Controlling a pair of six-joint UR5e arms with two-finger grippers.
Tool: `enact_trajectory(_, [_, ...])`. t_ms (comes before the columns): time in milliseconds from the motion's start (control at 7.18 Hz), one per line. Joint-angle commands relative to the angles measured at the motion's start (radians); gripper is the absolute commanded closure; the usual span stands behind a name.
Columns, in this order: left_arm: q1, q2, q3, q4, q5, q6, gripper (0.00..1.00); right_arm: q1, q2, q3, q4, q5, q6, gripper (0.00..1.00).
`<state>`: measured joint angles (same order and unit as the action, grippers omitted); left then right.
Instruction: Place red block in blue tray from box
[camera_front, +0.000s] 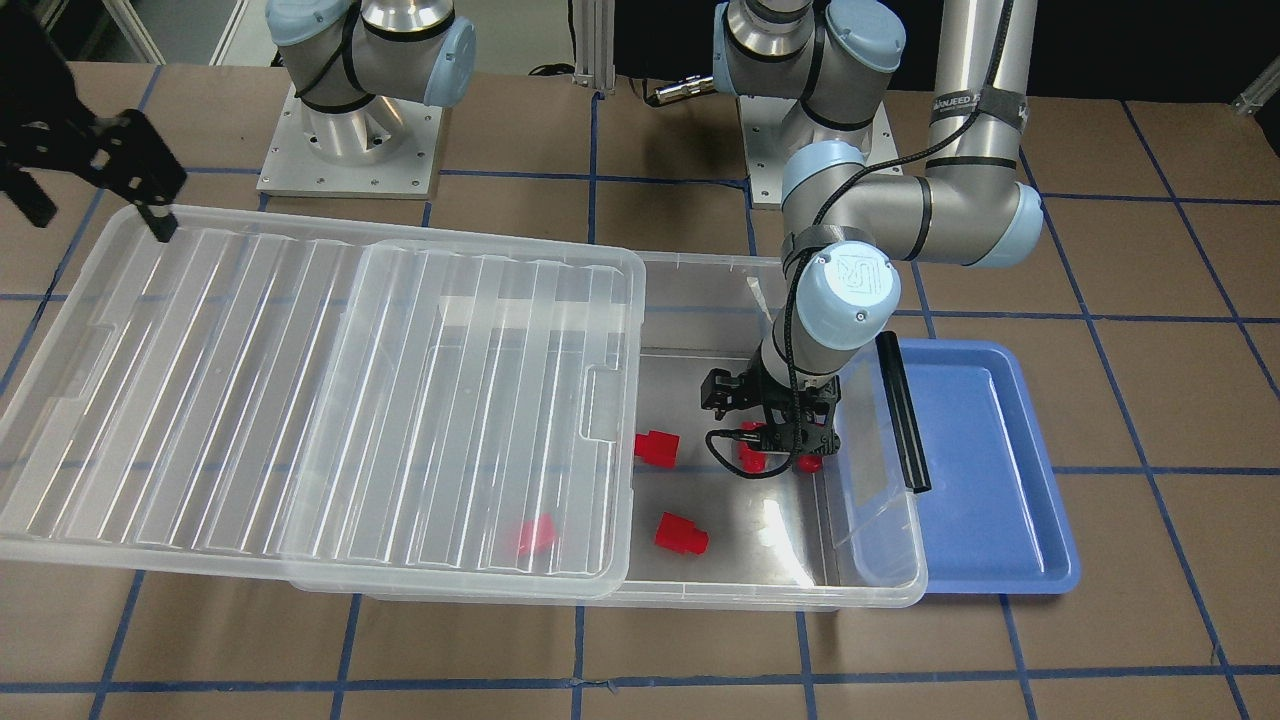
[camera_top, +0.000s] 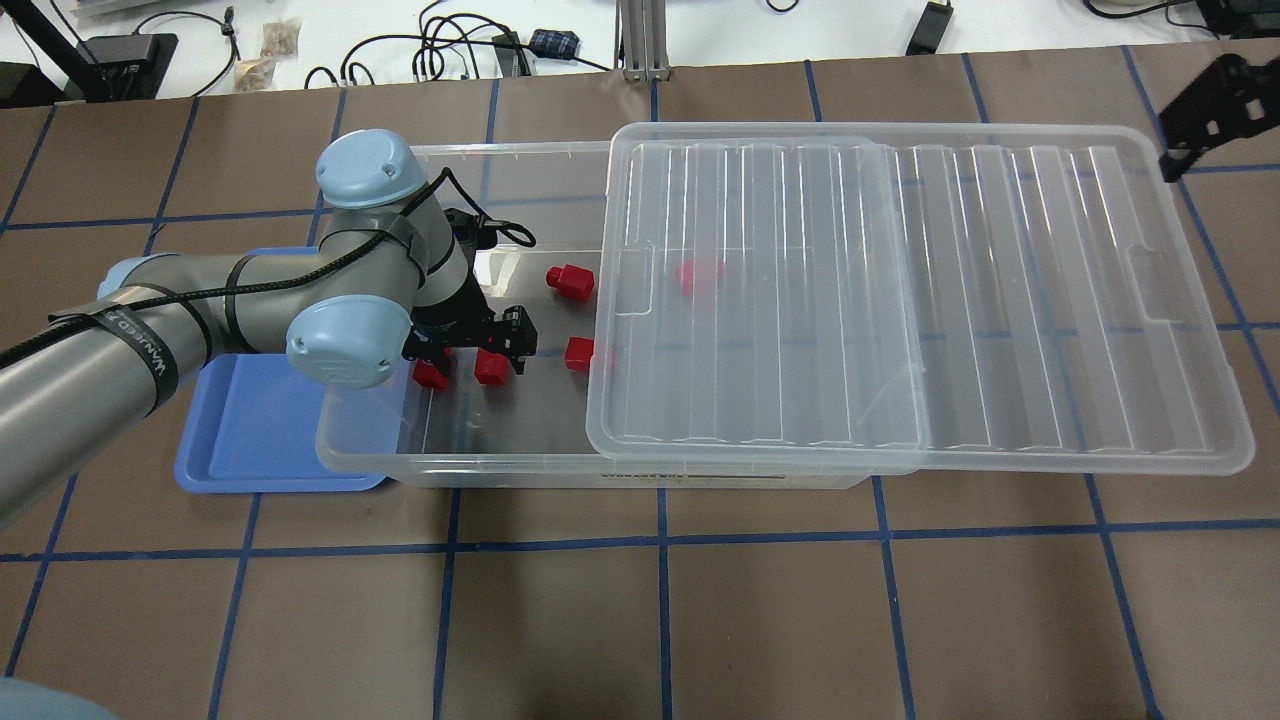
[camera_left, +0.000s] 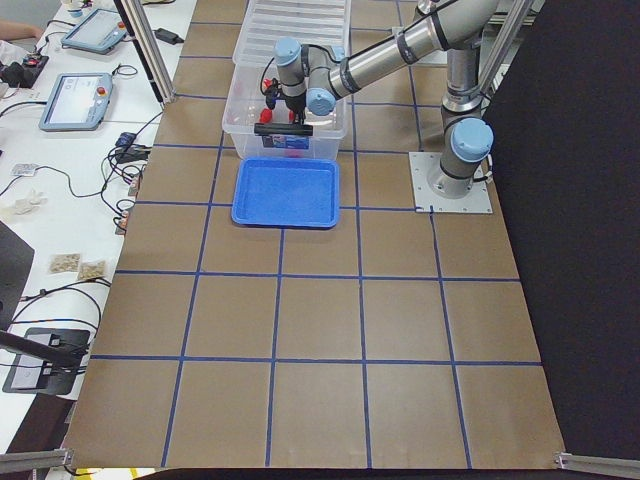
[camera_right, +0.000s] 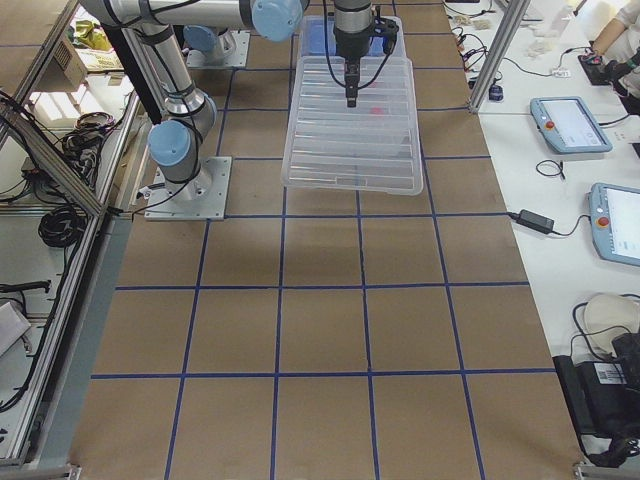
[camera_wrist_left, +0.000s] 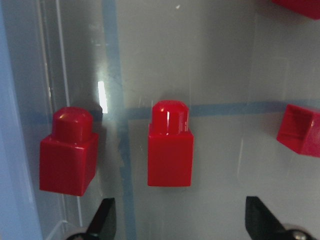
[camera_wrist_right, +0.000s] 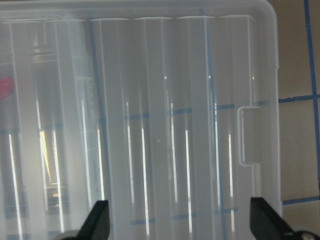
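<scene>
The left hand (camera_wrist_left: 182, 222), spread wide and empty, hovers inside the box (camera_front: 760, 597) over the red block (camera_wrist_left: 170, 145) (a look-alike (camera_wrist_left: 67, 157) lies close beside it), so a skewed descent could catch that neighbour and leave the blue tray (camera_front: 980, 450) unfilled.

lid (camera_top: 900, 300) covers half the box (camera_top: 450, 470), rest open

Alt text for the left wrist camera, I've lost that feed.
One red block lies on the clear box floor, centred ahead of the left gripper, whose jaws stand open, not yet around it. A second block sits beside it near the box wall, and a third block is cut off at the right edge.
</scene>
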<state>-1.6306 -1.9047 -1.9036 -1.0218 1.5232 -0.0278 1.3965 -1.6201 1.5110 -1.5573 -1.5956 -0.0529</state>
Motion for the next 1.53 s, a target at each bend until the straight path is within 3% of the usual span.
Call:
enact_trajectory(0, [0.0,-0.026,0.0,0.014,0.0,0.0,0.1,0.151,0.012,-0.002,-0.009,0.002,0.239,0.0])
enact_trajectory(278, [0.0,-0.04,0.0,0.023,0.0,-0.001,0.13,0.17,0.035,-0.002,-0.052,0.002,0.251,0.0])
enact_trajectory(418, [0.0,-0.046,0.001,0.023,-0.001,-0.004,0.21,0.17,0.037,-0.002,-0.052,0.002,0.248,0.0])
enact_trajectory(696, [0.0,-0.053,0.002,0.023,-0.009,-0.006,0.77,0.17,0.037,0.001,-0.053,0.0,0.243,0.0])
enact_trajectory(835, [0.0,-0.053,0.002,0.022,-0.008,-0.006,1.0,0.17,0.039,0.005,-0.066,0.0,0.24,0.0])
enact_trajectory(1392, [0.002,-0.008,0.076,0.011,0.005,-0.062,1.0,0.17,0.039,0.006,-0.069,0.0,0.24,0.0])
